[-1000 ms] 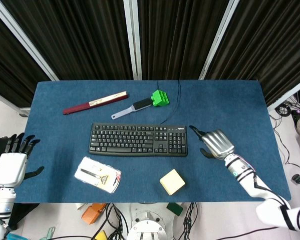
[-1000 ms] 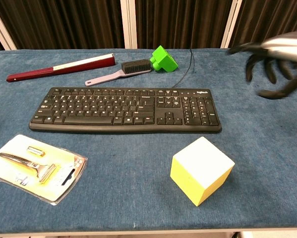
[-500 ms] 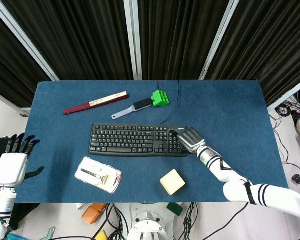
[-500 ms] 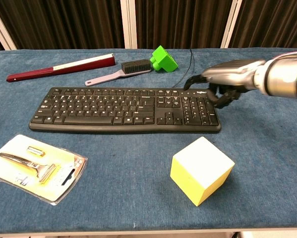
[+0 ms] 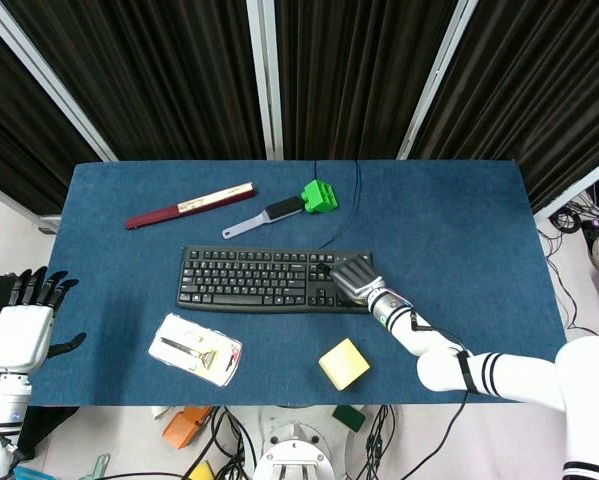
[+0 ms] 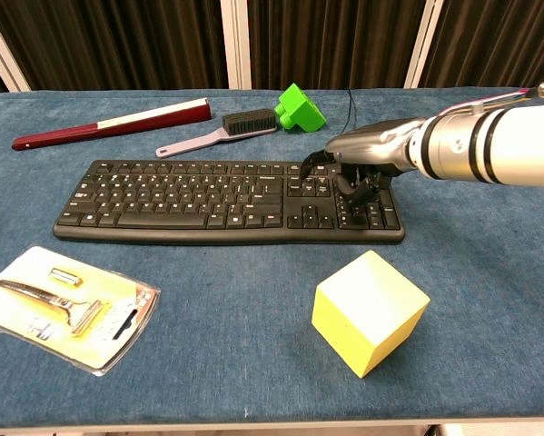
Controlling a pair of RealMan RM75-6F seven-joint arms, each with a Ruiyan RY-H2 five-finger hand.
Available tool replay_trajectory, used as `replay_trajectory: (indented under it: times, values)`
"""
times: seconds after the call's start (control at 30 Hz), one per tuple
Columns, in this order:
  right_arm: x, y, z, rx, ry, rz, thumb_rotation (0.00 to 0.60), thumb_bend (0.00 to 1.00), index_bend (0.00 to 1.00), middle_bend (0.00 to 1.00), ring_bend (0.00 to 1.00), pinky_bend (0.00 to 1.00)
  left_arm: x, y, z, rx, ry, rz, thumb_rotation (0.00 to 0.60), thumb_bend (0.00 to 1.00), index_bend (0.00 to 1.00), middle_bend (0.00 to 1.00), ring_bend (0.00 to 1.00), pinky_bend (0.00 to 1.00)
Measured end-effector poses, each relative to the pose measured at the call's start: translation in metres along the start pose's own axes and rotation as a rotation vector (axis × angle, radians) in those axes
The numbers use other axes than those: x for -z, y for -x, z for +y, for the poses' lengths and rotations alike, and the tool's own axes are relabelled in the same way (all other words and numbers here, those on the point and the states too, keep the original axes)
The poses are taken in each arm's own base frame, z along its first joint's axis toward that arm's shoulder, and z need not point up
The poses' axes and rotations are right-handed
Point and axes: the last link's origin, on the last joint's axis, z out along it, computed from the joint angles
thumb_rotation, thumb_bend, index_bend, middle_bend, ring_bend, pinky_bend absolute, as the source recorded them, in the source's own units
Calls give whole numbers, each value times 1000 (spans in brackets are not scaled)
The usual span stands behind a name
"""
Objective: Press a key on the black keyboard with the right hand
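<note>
Fingers of our right hand point(image 6: 361, 153) curl down over the right end of the black keyboard point(image 6: 208, 200), above the number pad and the block of keys beside it; they are bent inward and hold nothing, and we cannot tell whether a fingertip actually touches a key. Our left hand point(image 5: 24, 325) hangs off the worktop's left edge with its fingers spread apart, holding nothing.

We work on a worktop covered in blue cloth point(image 5: 459, 215), with black curtains and pale metal posts behind its far edge.

Half a second ago our right hand was over the keyboard's right end; a second ago it was well off to the right. Now it sits further in over the keys. Nothing else has moved.

The keyboard lies near the middle of the worktop, its long axis parallel to the near edge, its cable running to the far edge. A yellow cube point(image 6: 370, 312) stands by the near edge, just in front of the keyboard's right end. A packaged razor point(image 6: 64, 304) lies toward the near-left corner. Beyond the keyboard we see a brush point(image 6: 219, 131), a green block point(image 6: 299, 107) and a dark red bar point(image 6: 113, 123).
</note>
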Motion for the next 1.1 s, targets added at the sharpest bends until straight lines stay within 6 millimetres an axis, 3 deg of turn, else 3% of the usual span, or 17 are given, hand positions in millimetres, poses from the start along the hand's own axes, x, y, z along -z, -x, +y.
replay_trajectory:
  times: [0.4, 0.6, 0.73, 0.77, 0.83, 0.93, 1.03, 1.1]
  values:
    - [-5, -3, -4, -13, -4, 13, 491, 1000, 191, 856, 1000, 1000, 1, -1, -1, -4, -5, 4, 600, 78, 210, 129, 45, 0]
    - [14, -20, 6, -32, 7, 94, 471, 1000, 184, 856, 1000, 1000, -2, -5, -1, -4, 3, 18, 600, 78, 210, 129, 45, 0]
    - [40, -30, 27, -38, 51, 162, 466, 996, 146, 854, 981, 988, -4, -7, 1, -2, 14, 27, 600, 78, 210, 129, 45, 0]
    - [47, -32, 32, -38, 66, 180, 466, 956, 128, 836, 944, 958, -4, -7, 1, -1, 16, 28, 600, 78, 210, 129, 45, 0]
    - [66, -34, 48, -38, 110, 224, 467, 779, 97, 746, 821, 855, -5, -7, 3, 3, 23, 32, 600, 78, 210, 129, 44, 0]
    - [97, -30, 71, -35, 189, 288, 466, 478, 35, 515, 543, 629, -7, -8, 4, 6, 30, 38, 600, 78, 210, 129, 45, 0]
    - [133, -18, 95, -36, 281, 348, 459, 256, 0, 221, 204, 298, -7, -8, 4, 9, 32, 40, 600, 78, 211, 129, 45, 0]
    - [156, -6, 108, -46, 335, 380, 433, 194, 0, 60, 41, 102, -6, -8, 4, 11, 30, 41, 600, 77, 211, 129, 45, 0]
